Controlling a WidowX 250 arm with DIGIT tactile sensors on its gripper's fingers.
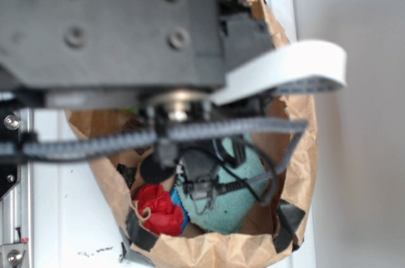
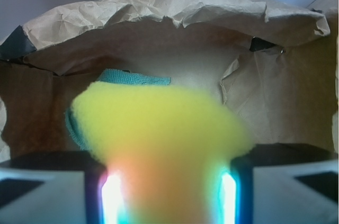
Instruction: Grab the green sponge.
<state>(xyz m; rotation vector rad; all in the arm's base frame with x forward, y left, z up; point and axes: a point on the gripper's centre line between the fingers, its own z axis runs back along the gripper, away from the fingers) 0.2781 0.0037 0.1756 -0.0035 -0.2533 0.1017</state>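
Note:
The green sponge (image 1: pixel 243 198) lies inside a brown paper bag (image 1: pixel 304 147), pale teal and fuzzy, partly behind my cables. My gripper (image 1: pixel 202 182) is down in the bag right over its left part. In the wrist view a blurred yellow foam mass fills the space between my fingers (image 2: pixel 47 192) and narrows where they meet it. A teal edge of the green sponge (image 2: pixel 137 78) runs round its top and left. My gripper (image 2: pixel 167 197) looks shut on this piece; thin bright strips show along both pads.
The bag's crumpled rim (image 2: pixel 175 7) rises on all sides, patched with black tape (image 1: pixel 288 217). A red knotted thing (image 1: pixel 158 208) and a bit of blue (image 1: pixel 179 208) lie left of the sponge. A white ribbon cable (image 1: pixel 285 68) loops over the bag.

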